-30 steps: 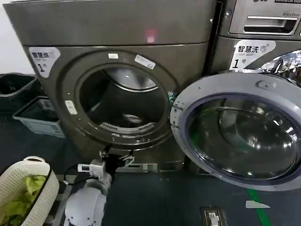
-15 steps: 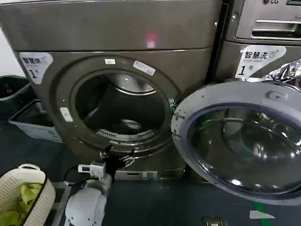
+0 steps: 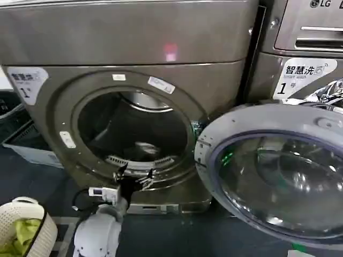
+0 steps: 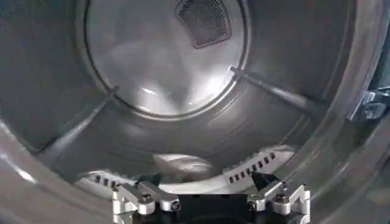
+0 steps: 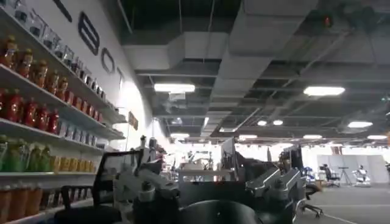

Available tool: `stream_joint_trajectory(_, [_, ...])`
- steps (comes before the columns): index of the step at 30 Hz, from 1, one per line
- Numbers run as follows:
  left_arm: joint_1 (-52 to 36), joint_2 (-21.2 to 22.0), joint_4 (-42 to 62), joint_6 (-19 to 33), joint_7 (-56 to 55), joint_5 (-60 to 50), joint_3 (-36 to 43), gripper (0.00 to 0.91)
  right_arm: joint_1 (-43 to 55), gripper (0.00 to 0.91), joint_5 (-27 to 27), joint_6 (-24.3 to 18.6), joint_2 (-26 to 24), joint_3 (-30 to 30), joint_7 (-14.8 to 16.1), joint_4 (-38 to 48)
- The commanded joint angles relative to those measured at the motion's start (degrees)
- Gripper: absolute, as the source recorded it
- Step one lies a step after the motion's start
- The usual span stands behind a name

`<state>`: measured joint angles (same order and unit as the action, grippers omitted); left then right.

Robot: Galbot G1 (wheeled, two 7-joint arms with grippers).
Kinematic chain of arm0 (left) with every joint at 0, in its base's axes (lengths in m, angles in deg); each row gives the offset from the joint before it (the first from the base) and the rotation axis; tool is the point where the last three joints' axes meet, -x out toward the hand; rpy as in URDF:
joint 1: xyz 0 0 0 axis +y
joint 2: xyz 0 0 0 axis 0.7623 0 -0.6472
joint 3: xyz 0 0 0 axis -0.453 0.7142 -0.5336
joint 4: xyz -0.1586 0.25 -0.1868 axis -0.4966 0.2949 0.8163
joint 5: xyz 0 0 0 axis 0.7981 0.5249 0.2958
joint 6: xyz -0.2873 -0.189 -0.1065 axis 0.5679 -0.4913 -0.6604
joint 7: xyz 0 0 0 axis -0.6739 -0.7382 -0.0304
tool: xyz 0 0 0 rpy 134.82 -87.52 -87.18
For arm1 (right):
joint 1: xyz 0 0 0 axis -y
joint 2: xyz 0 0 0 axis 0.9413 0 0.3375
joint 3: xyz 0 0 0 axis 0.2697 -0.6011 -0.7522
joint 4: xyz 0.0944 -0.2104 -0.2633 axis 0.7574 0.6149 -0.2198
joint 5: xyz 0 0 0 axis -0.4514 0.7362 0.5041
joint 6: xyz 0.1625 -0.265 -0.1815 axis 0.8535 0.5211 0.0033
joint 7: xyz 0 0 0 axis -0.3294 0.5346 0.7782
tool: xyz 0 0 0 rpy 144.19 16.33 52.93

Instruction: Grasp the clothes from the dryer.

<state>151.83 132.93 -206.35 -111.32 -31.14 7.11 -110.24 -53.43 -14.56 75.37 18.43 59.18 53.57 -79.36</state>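
Dryer (image 3: 134, 80) fills most of the head view; its top and left side are cut off at the frame edges. Porthole stands wide open, with the grey-rimmed glass door (image 3: 278, 171) swung out to the right and clipped by the right edge.

Clothes (image 3: 146, 146): small pale bundle lying on the drum floor, low and toward the front, just behind the perforated lip. From the left wrist view the bundle (image 4: 183, 165) is partly hidden behind the porthole rim, so its full outline cannot be made out.

Left pincer (image 3: 134, 176) sits just outside the lower rim of the porthole, fingers spread, holding nothing, not touching the clothes. Left wrist view looks into the drum over the two spread fingertips of that pincer (image 4: 210, 198).

Right pincer (image 5: 213, 189) points off toward a room with shelves of bottles (image 5: 36, 109); its fingers stand apart with nothing between them.

Cream lattice basket (image 3: 24, 227) holding yellow-green garments at lower left, cut by the frame. Neighbouring grey machine (image 3: 305, 48) at upper right, partly behind the door.
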Motion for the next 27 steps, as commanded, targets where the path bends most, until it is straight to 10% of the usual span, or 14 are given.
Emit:
stream_joint_trajectory(1, [0.1,0.0,-0.1,-2.8,-0.1,0.0,0.0,0.907,0.0,0.907,0.0,0.0,0.0,0.0,0.0,-0.1])
stream_joint_trajectory(27, [-1.8,1.1,1.7,-2.8,5.9,-12.8,-1.6,0.907,0.0,0.907,0.3,-1.9,0.1,-0.9,-0.4,1.5])
